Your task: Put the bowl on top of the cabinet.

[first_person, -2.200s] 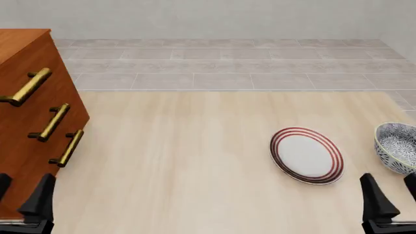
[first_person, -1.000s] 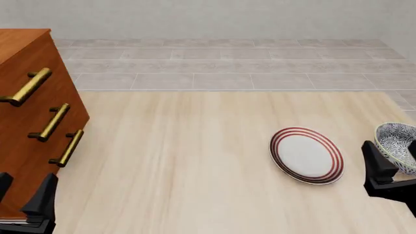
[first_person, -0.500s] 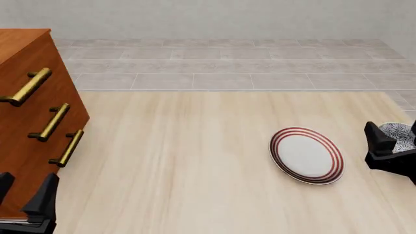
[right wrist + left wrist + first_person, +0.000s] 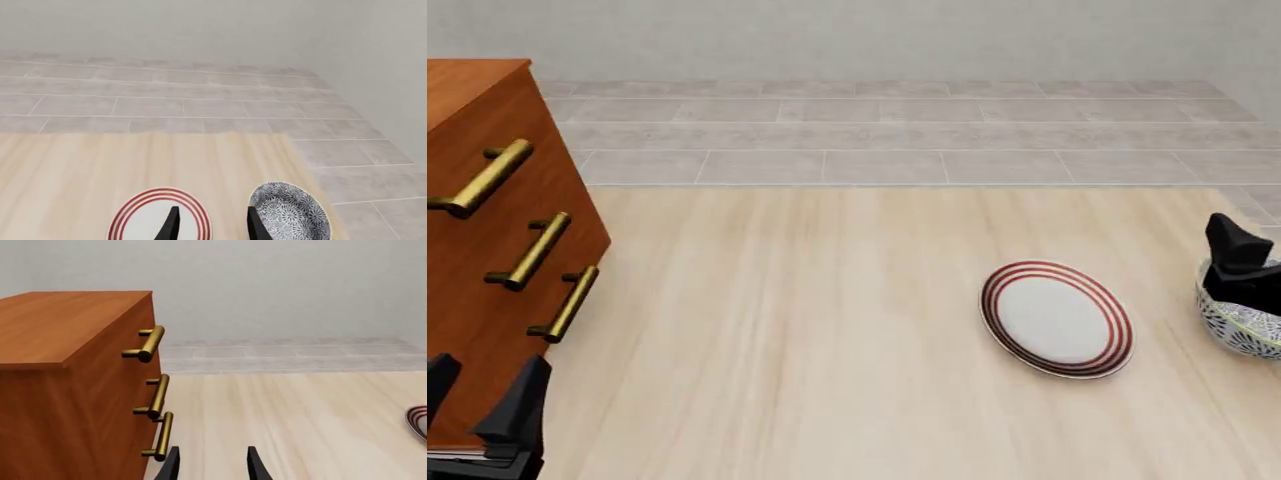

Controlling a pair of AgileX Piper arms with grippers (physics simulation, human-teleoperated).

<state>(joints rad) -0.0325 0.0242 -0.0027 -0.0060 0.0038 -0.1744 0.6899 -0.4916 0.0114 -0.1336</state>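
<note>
1. The cabinet (image 4: pixel 487 250) stands at the table's far left in the front view, reddish-brown, its three brass handles (image 4: pixel 531 252) facing the table's middle; the left wrist view shows its flat top bare.
2. The left gripper (image 4: pixel 474 410) sits at the near left corner, just beside the cabinet's lower front. In the left wrist view its two dark fingers (image 4: pixel 169 467) stand apart with bare table between them, holding nothing.
3. The table (image 4: pixel 814 330), pale wood, fills the middle; grey floor tiles lie beyond its far edge.
4. The plate (image 4: pixel 1056 318), white with red rings, lies flat on the table right of centre, well apart from the cabinet.
5. The bowl (image 4: pixel 1244 326), blue-and-white patterned, sits on the table at the right edge, near the plate but not touching it. It is partly cut off by the frame there; the right wrist view shows it only in part too, upright, close to the table's right border.
6. The right gripper (image 4: pixel 1244 262) hangs over the bowl's far side in the front view, seemingly above rather than touching it. In the right wrist view its fingers (image 4: pixel 253 226) are spread, with the gap between plate and bowl showing between them, gripping nothing.
</note>
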